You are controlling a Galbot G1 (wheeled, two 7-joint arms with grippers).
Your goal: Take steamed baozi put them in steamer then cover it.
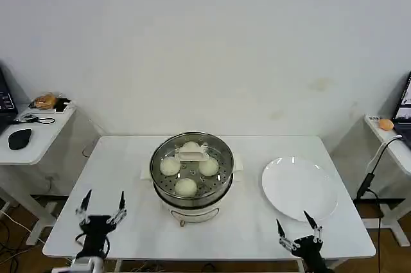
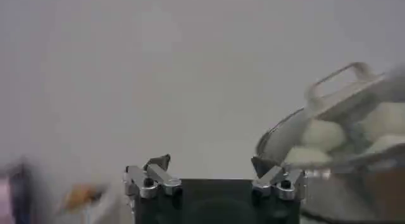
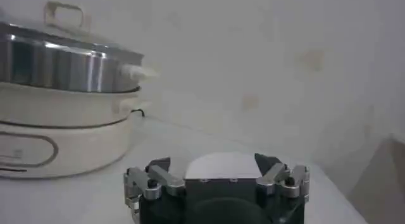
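Left gripper (image 1: 101,209) and right gripper (image 1: 298,230): spread, empty, raised at bench (image 1: 122,157) front. Steamer (image 1: 191,180): apparently covered, cover (image 1: 192,152) over baozi (image 1: 186,187); plate (image 1: 300,188) bare, task seemingly done.

left gripper (image 1: 101,206): fingers spread, raised | right gripper (image 1: 297,229): fingers spread, raised

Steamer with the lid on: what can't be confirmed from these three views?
- Fourth baozi: in the head view four baozi show through the cover; its handle partly hides the back one.
- Steamer contents: hidden by its steel wall in the right wrist view.
- Baozi count in the left wrist view: blurred, and the steamer is cut off by the frame edge.
- Plate: the right gripper overlaps its near edge.
- Left gripper: open, moving near the table's front.
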